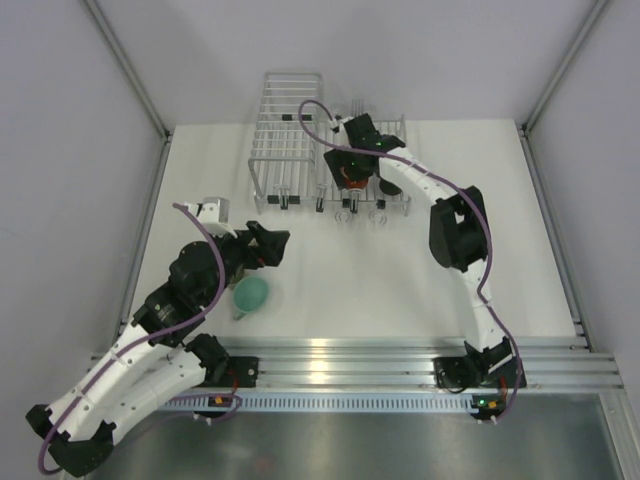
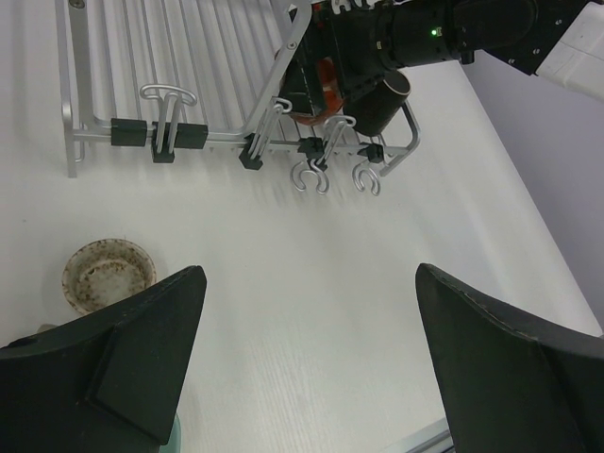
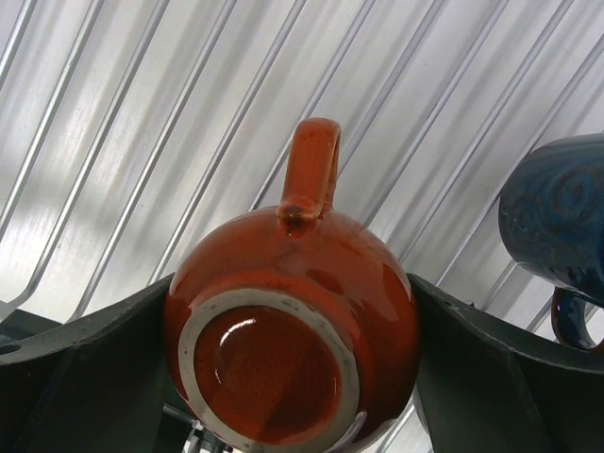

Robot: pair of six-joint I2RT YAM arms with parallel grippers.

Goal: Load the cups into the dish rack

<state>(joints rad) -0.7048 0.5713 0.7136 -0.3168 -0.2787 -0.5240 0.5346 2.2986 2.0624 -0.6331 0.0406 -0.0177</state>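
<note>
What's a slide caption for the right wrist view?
Right gripper straddling orange-red mug, base toward camera, on dish rack bars; dark blue mug at right.

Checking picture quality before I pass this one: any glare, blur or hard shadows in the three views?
Top external: even light, with glare on the metal rail at the near table edge. Left wrist: dish rack sharp, soft shadows under its hooks. Right wrist: orange-red cup sharp, glossy highlights on its base, bright streaks on the bars behind.
</note>
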